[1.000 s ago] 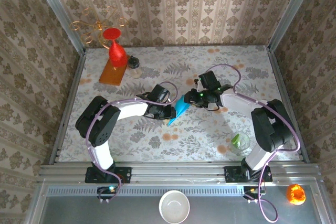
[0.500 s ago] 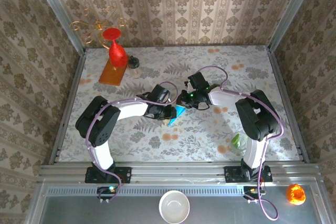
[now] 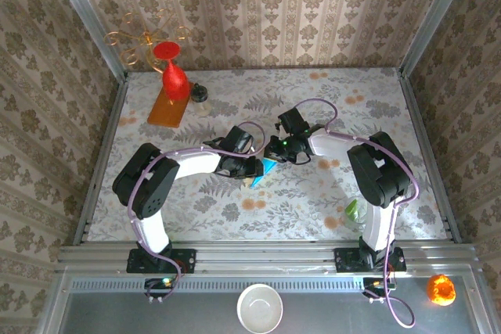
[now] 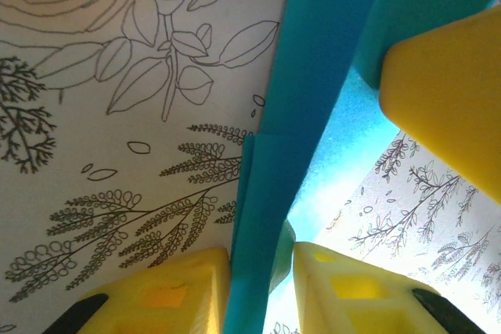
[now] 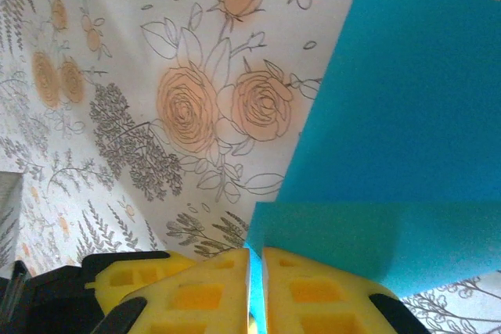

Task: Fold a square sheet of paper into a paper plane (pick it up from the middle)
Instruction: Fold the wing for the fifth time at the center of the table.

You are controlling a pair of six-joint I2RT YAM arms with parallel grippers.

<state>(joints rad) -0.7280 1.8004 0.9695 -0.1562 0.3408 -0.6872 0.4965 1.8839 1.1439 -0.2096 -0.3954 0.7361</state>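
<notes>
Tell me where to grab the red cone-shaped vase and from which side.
Probably its narrow neck below the flared rim, coming from the front: the red cone-shaped vase stands upright on the orange rectangular board, wall behind, small dark jar at its right.

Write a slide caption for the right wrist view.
The right gripper closes in on the edge of the partly folded teal paper sheet over the floral-print table.

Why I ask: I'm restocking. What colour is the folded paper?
Teal-blue, plain; the paper shows best in the right wrist view.
</notes>
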